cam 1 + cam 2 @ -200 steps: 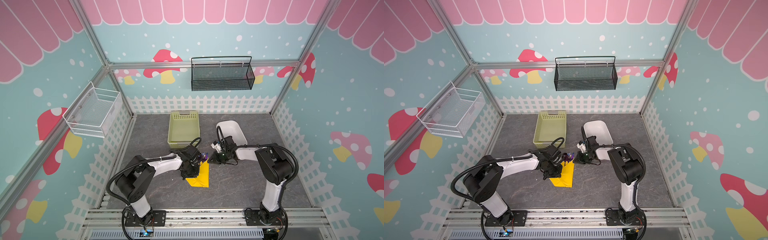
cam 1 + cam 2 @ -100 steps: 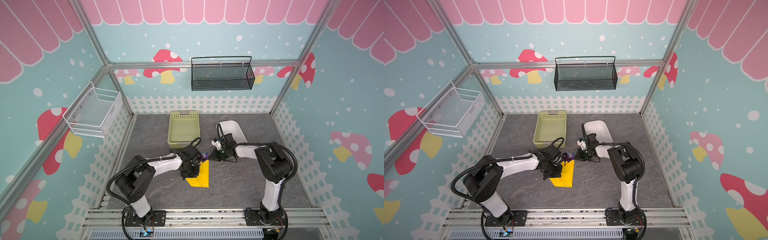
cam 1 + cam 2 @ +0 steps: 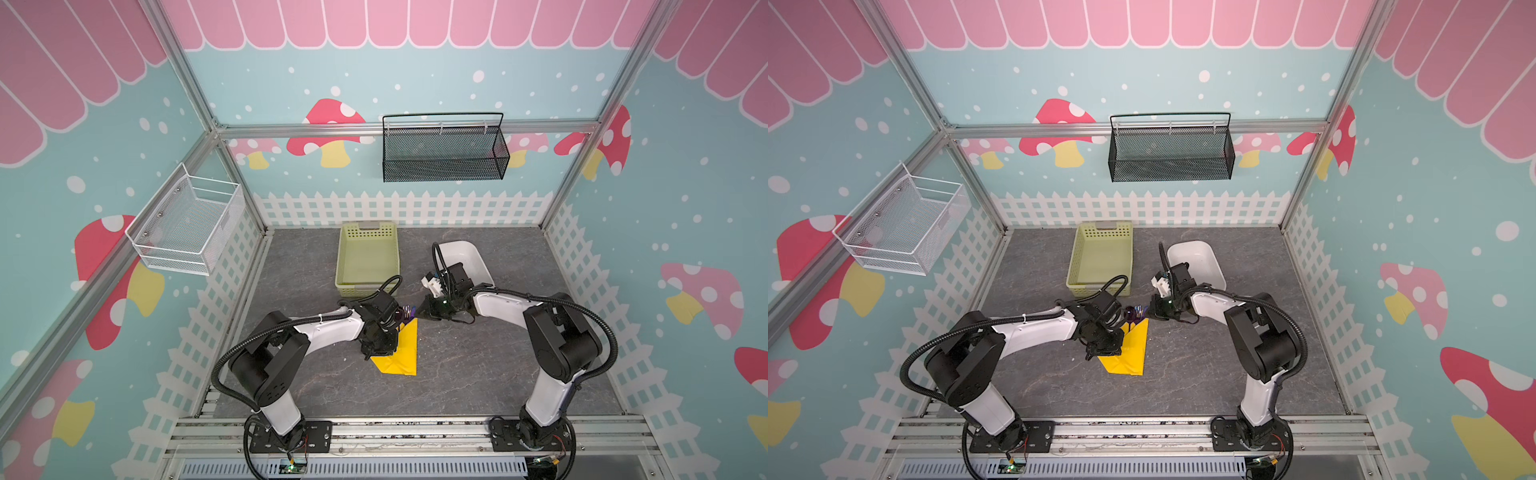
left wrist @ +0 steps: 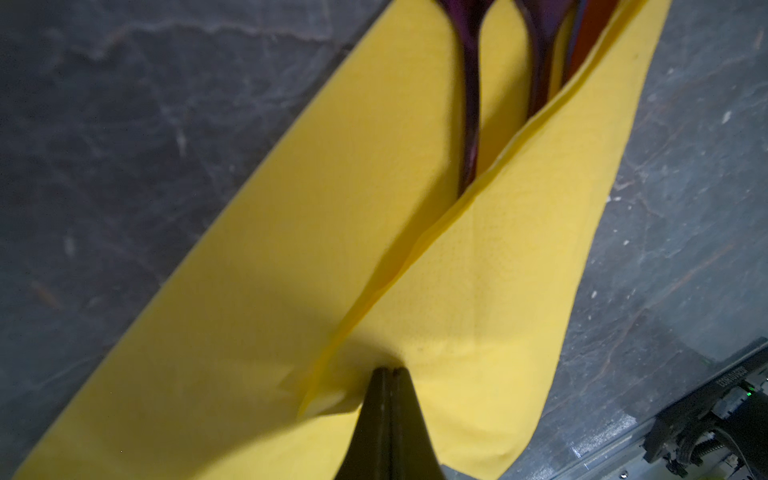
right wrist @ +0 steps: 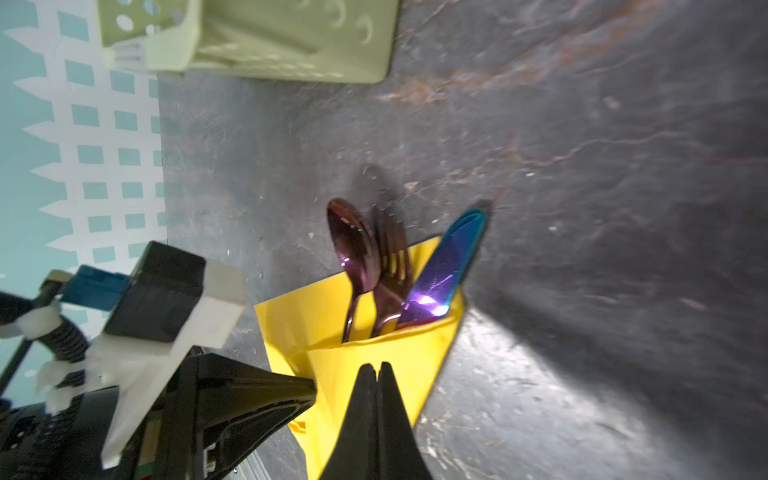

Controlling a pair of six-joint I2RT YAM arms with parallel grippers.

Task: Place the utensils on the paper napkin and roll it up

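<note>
Gray slate tabletop point(image 3: 457, 374), middle – yellow napkin point(image 3: 402, 353) was half folded over the utensils point(image 5: 388, 266), heads poking out. Left claw point(image 4: 390, 372) & right claw point(image 5: 377, 368) were both shut, only the left's tips on the fold – prob so it wouldn't spring open.

The grey stone-patterned tabletop point(image 3: 478, 374) carries a pale green basket point(image 3: 368, 230) at the far middle and a white tub point(image 3: 467, 257) just right of it. Nearer lies the folded yellow napkin point(image 3: 405, 353), with utensil heads point(image 3: 408, 311) poking past its far end.
</note>
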